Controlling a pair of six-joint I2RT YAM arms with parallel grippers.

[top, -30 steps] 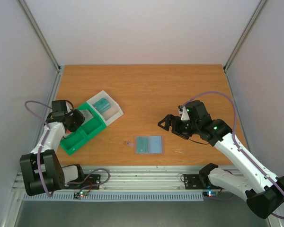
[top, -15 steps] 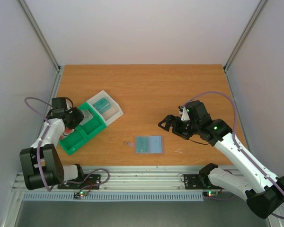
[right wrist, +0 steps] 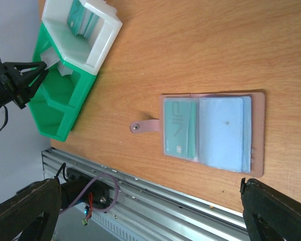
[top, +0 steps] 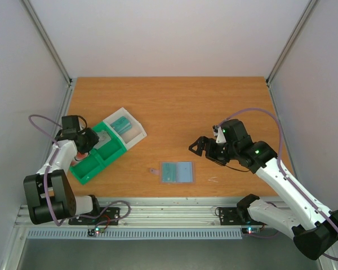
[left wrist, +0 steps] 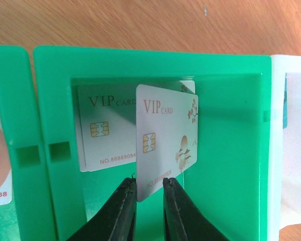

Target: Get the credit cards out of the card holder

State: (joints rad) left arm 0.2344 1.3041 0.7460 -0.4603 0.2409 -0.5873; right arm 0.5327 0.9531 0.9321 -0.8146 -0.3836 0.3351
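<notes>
White credit card (left wrist: 166, 135) sits loose between the left hand's opening fingers, over the green tray (left wrist: 237, 150) compartment.

My left fingers (left wrist: 118, 211) are black. White card (left wrist: 166, 140): red VIP lettering, gold chip, brown blossoms. Tray (left wrist: 231, 150) green, card holder (right wrist: 259, 135) mauve, inner card (right wrist: 180, 128) teal.

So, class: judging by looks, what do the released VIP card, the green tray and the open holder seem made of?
VIP card: likely stiff plastic, smooth white, printed, gold chip; unbent, its lower corner loose between the fingers.
Tray: moulded plastic, even green, slight sheen.
Holder: perhaps leather-like pink-brown cover, clear film pockets; a teal card shows through.
</notes>
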